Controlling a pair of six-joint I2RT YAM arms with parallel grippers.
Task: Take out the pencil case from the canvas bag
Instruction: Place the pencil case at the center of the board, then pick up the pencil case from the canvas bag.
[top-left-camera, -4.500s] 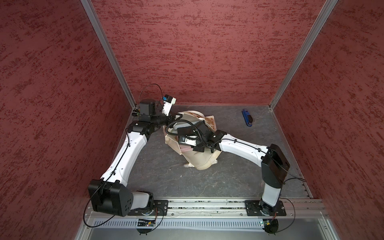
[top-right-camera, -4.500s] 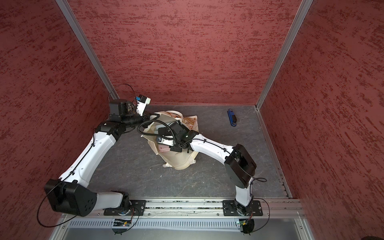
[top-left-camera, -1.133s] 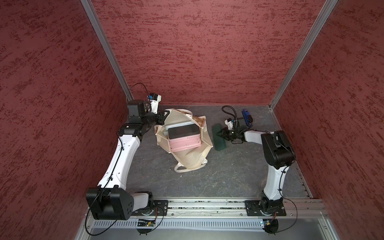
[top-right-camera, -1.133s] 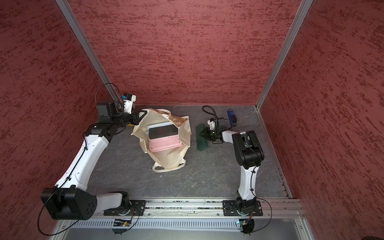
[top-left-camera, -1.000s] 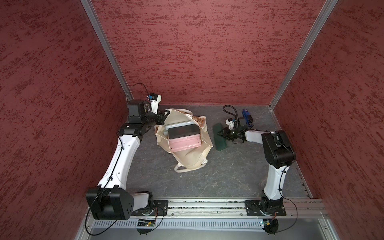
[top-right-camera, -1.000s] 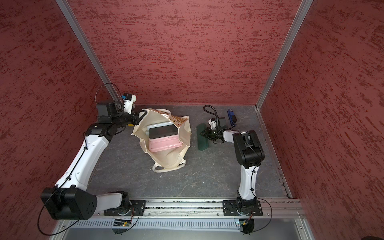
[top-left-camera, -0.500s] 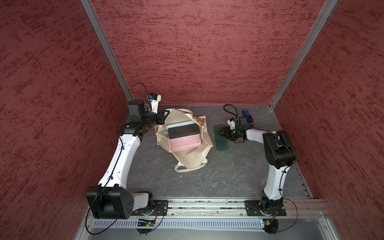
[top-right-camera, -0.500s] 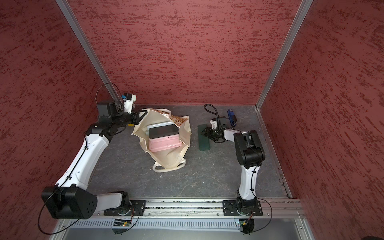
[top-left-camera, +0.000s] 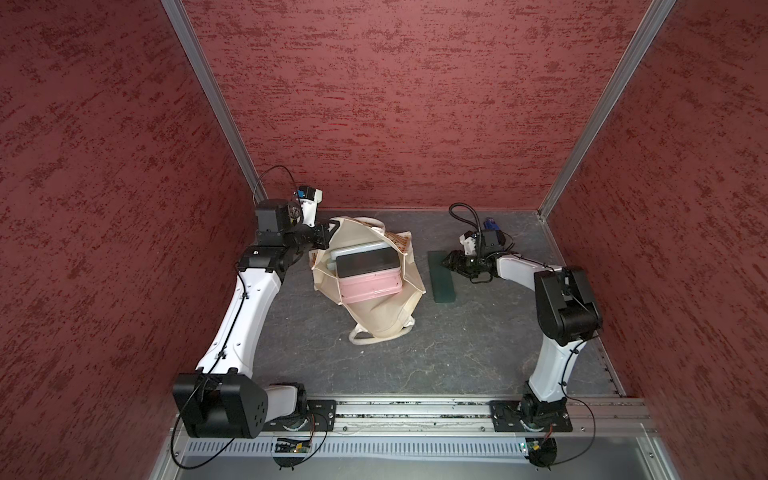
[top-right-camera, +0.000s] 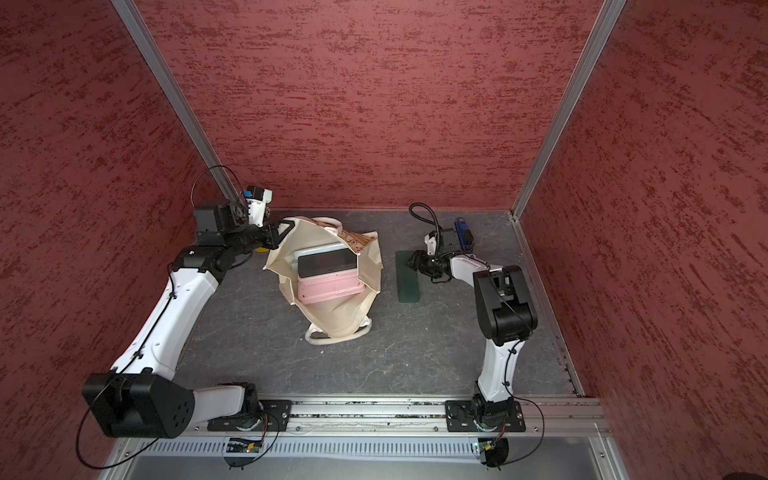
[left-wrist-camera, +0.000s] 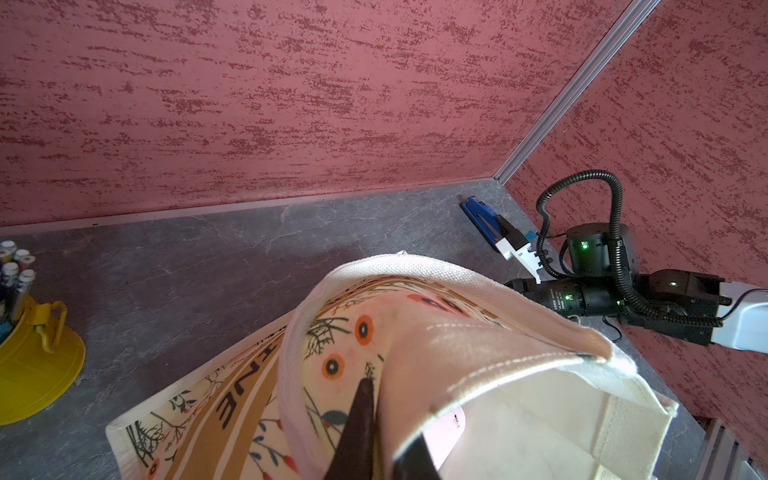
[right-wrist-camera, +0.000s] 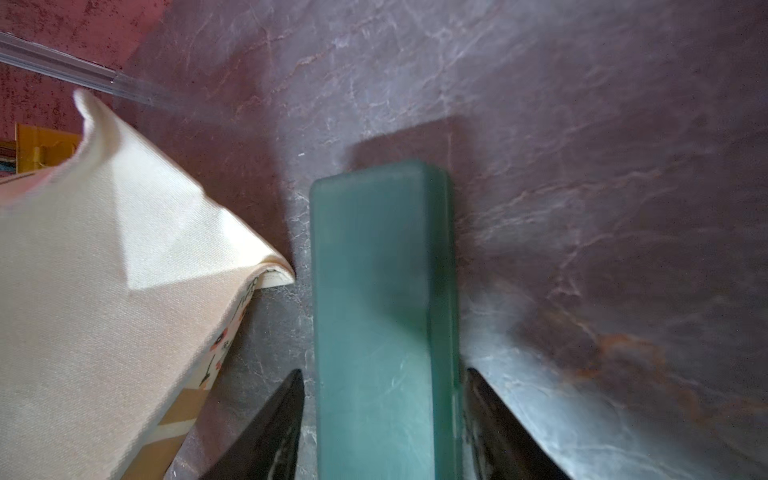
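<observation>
The cream canvas bag lies in the middle of the table with its mouth held wide. My left gripper is shut on the bag's rim at the far left, one finger on the floral outside and one inside. A long green pencil case lies flat on the table just right of the bag. My right gripper straddles its far end, open, with a small gap between each finger and the case.
A pink box and a black-lidded case lie inside the bag. A blue stapler rests at the back right corner. A yellow bucket of pens stands behind the left gripper. Red walls enclose three sides.
The right arm came out of the bag with the green pencil case, set it on the table right of the bag, and its jaws have opened off it. The left gripper still holds the rim.
</observation>
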